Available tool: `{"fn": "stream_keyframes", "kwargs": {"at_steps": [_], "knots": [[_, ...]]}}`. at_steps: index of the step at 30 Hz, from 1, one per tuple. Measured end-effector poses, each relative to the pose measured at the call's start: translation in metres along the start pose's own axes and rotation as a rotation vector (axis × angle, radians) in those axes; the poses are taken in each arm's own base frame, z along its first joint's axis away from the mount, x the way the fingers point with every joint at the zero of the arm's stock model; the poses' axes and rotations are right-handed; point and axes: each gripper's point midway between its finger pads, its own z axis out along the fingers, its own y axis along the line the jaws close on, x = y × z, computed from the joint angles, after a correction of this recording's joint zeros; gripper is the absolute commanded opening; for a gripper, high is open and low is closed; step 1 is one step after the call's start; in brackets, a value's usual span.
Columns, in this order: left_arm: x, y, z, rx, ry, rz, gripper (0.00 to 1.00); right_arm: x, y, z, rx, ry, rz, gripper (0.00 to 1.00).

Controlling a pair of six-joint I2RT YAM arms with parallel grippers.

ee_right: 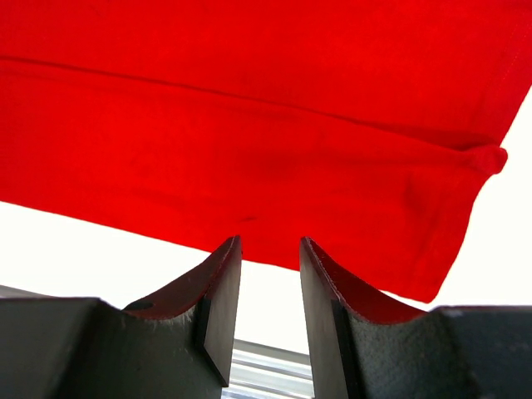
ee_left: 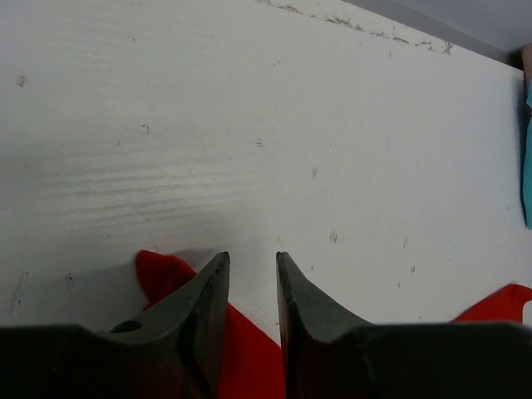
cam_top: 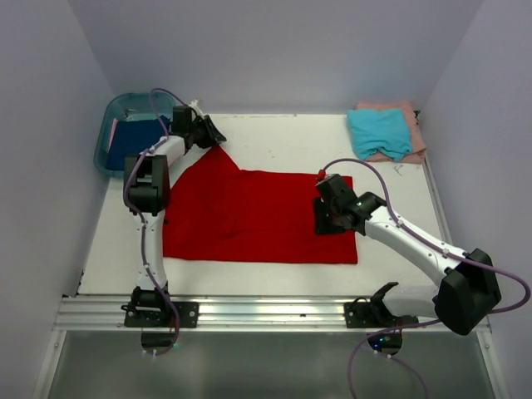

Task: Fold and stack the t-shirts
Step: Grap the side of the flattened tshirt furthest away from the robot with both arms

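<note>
On the counter, a red t-shirt spread flat across the middle, one sleeve drawn to a peak toward the far left corner. In the far right corner, a teal t-shirt folded on top of a pink t-shirt. Off the far left corner, a dark blue t-shirt in a teal tub. Left pincer down at that sleeve peak, partly open, a narrow gap between the fingers, red cloth under them but none seen pinched. Right pincer at the shirt's right edge, likewise narrowly open, tips well above the cloth, nothing visibly held.

Likely trouble from here:
- Closing short of the hem and coming up empty on one side.
- Lifting with only one side caught, so skewing or bunching the fold.
- Pinching a single layer or only the sleeve tip, then losing it mid-carry.
- Dragging the whole shirt across the counter rather than folding it.
- Leaving a crooked fold, and so a leaning stack later.
</note>
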Motion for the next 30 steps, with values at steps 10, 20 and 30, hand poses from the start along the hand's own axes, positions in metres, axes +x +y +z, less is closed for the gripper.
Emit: {"fn": "stream_keyframes", "kwargs": {"at_steps": [10, 20, 30], "knots": [[0.002, 0.018, -0.017, -0.131, -0.058, 0.022, 0.47, 0.003, -0.001, 0.001, 0.003, 0.006, 0.000, 0.38], [-0.040, -0.004, -0.044, -0.139, -0.220, 0.089, 0.57, 0.004, -0.002, 0.002, 0.005, 0.009, -0.001, 0.38], [-0.041, 0.018, -0.029, -0.219, -0.192, 0.080, 0.55, 0.004, -0.002, 0.002, 0.005, 0.009, -0.001, 0.39]]}}
